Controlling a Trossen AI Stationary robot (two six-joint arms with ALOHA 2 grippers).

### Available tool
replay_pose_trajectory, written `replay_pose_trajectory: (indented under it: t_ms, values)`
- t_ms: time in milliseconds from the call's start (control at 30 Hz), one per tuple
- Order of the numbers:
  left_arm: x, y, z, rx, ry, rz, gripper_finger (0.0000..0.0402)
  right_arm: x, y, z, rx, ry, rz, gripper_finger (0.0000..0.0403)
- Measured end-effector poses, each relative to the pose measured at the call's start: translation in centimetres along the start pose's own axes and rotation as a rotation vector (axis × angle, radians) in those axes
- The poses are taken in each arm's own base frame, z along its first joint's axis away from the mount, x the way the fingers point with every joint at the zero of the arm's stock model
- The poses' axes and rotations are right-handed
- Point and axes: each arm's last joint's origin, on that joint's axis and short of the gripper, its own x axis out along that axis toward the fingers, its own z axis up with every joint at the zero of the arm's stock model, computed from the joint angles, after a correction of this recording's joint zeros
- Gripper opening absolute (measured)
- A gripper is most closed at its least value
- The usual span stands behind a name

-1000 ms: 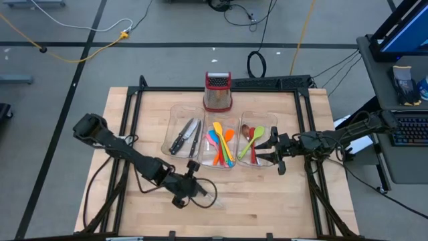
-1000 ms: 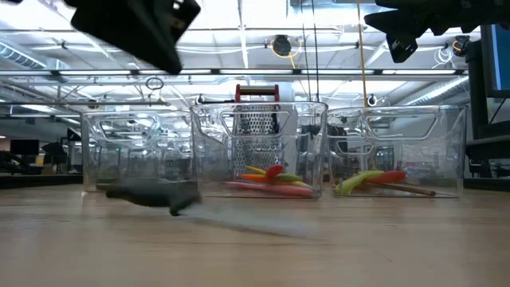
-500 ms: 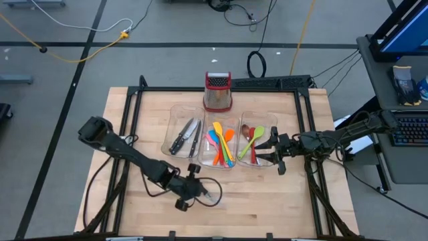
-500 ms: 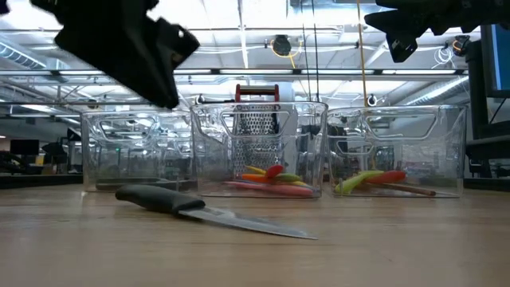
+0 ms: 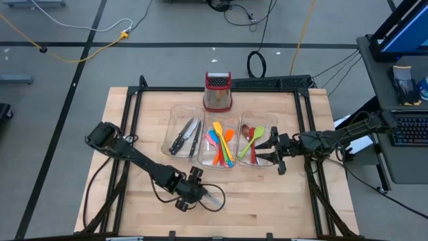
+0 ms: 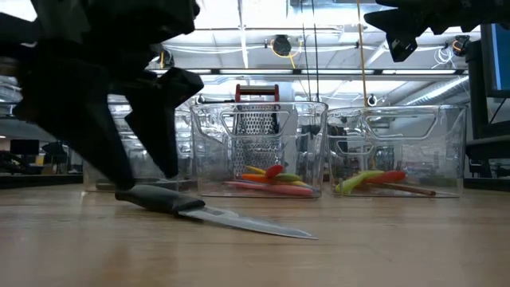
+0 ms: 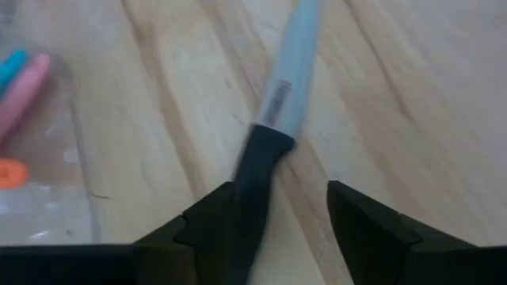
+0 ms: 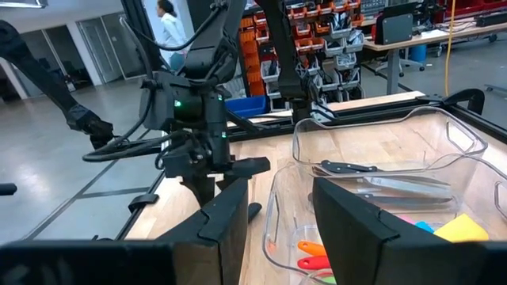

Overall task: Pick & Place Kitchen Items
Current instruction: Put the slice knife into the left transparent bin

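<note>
Knife (image 6: 207,209) handle partly hidden between left gripper's (image 6: 143,179) spread fingers (image 7: 366,229).

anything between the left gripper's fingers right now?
Yes. In the left wrist view the black handle of the loose knife lies on the table between the open fingers of the left gripper; low view agrees.

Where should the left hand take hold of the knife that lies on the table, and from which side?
Probably the black handle, from straight above. The knife lies flat on the bare table, in front of the bins, so only its top is free. The handle is thicker than the thin blade and gives the fingers more to close on. The left hand stands open astride the handle.
</note>
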Motion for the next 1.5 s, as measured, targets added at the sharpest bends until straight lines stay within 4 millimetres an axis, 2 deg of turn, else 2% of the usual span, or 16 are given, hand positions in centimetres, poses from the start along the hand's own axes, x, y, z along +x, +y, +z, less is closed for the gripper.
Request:
replay_pose_trajectory:
  t_ms: [133, 367, 633, 767, 1000, 1267, 1500]
  values:
    - [0.0, 0.4, 0.0, -0.002, -0.002, 0.036, 0.0219, 0.0, 0.0, 0.0, 0.0, 0.0, 0.0, 0.0134]
    - [0.6, 0.9, -0.1, 0.027, 0.012, 0.012, 0.021, 0.0, 0.0, 0.0, 0.0, 0.0, 0.0, 0.0134]
    - [3.8, 1.8, -1.1, 0.007, 0.073, -0.027, 0.0188, 0.0, 0.0, -0.1, 0.0, 0.009, -0.002, 0.0134]
    - [4.8, 2.2, -1.4, -0.031, 0.087, -0.134, 0.0164, 0.0, 0.0, -0.1, 0.001, 0.008, -0.002, 0.0134]
    - [4.6, 1.9, -1.3, -0.018, 0.074, -0.167, 0.0061, 0.0, 0.0, -0.1, -0.001, 0.008, -0.002, 0.0134]
    - [4.6, 1.1, -0.9, -0.078, 0.033, -0.197, 0.0058, 0.0, 0.0, -0.1, 0.002, 0.008, -0.002, 0.0134]
    - [3.0, 0.0, -0.3, -0.091, -0.007, -0.218, 0.0058, 0.0, 0.0, -0.1, 0.003, 0.005, -0.002, 0.0134]
